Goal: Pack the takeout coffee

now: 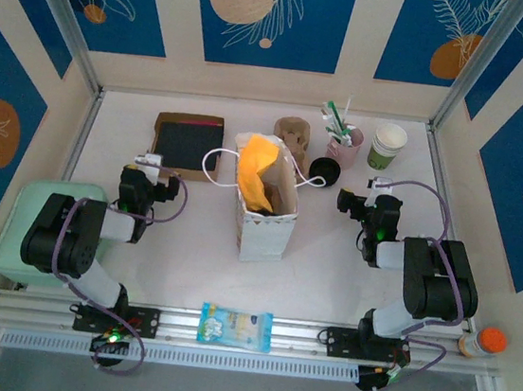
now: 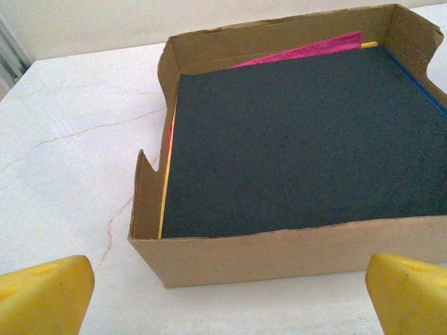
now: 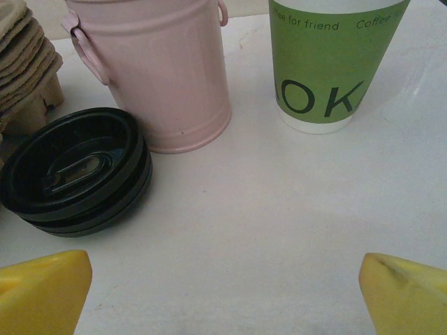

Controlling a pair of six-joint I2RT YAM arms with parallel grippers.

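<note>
While the left gripper (image 2: 223, 296) and right gripper (image 3: 225, 289) gape empty, bare table (image 3: 265, 209) fronts the takeout coffee (image 3: 328, 63), far right. Green band, white base.

Takeout coffee (image 3: 335, 70) green band; pink cup (image 3: 164, 77); black lid (image 3: 73, 171).

We log a robotics lab test cell. White table (image 1: 177, 261) boxed by printed panels (image 1: 274, 16) on aluminium posts (image 1: 62, 14); two arms (image 1: 66, 234) bolted to a rail (image 1: 170, 319).
</note>
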